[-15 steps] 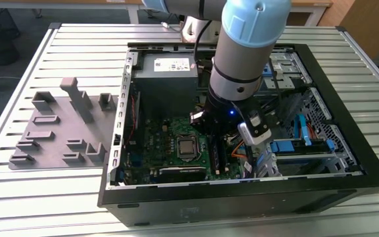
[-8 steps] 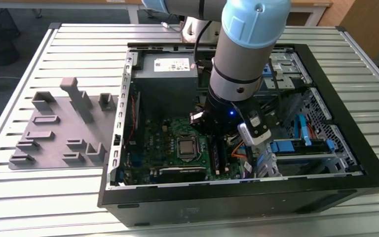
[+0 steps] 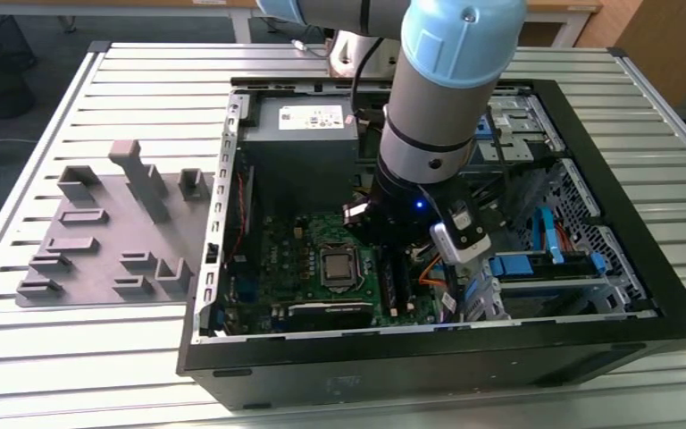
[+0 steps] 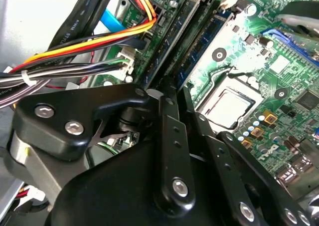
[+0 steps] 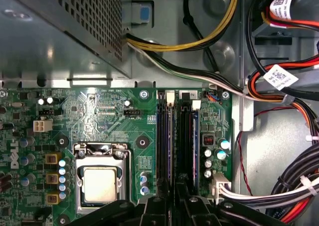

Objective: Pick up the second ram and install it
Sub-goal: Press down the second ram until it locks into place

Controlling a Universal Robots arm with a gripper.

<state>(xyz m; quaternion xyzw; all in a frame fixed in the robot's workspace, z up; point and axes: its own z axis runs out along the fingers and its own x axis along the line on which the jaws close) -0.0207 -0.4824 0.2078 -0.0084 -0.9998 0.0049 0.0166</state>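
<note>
My black two-fingered claw (image 5: 174, 206) is down inside the open black computer case (image 3: 629, 295), poised right over the long black memory slots (image 5: 185, 136) of the green motherboard (image 5: 94, 111). In both wrist views my fingers (image 4: 169, 136) are drawn close together along the line of those slots. The second ram, a long narrow blue circuit-board stick (image 4: 197, 49), stands edge-on in the slot row directly ahead of my fingertips, beside the silver processor socket (image 5: 99, 178). Whether I am actually pinching it or merely pressing on its top edge I cannot tell (my own linkage hides the contact). I judge the pickup done and the stick carried to its slot; whether it is fully seated and latched is unclear. The grey plastic tray with upright blocks (image 3: 117, 232) sits outside the case.
</note>
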